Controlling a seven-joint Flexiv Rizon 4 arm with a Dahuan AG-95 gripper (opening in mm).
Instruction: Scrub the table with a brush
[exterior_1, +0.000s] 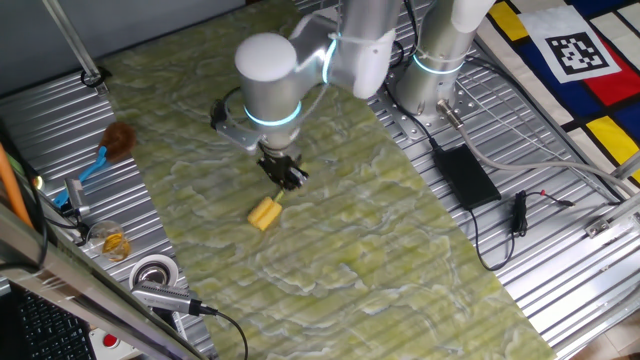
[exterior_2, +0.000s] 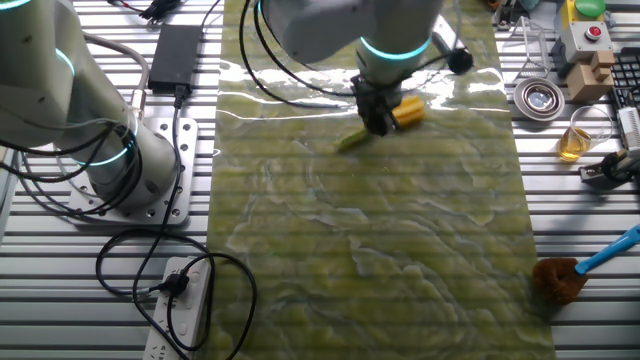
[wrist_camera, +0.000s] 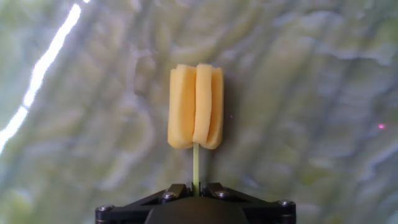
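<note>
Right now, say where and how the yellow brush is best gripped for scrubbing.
Grip the brush by its thin pale stem, from above, fingers pointing down across it. The soft yellow head stays free to meet the table. The gripper seems shut on the stem this way.

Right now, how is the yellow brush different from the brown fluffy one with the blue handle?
The brush has a blocky yellow head on a thin pale stem and is clamped in the gripper over the table. The brown fluffy brush has a blue handle and lies unheld on the ribbed metal panel. Both are brushes.
</note>
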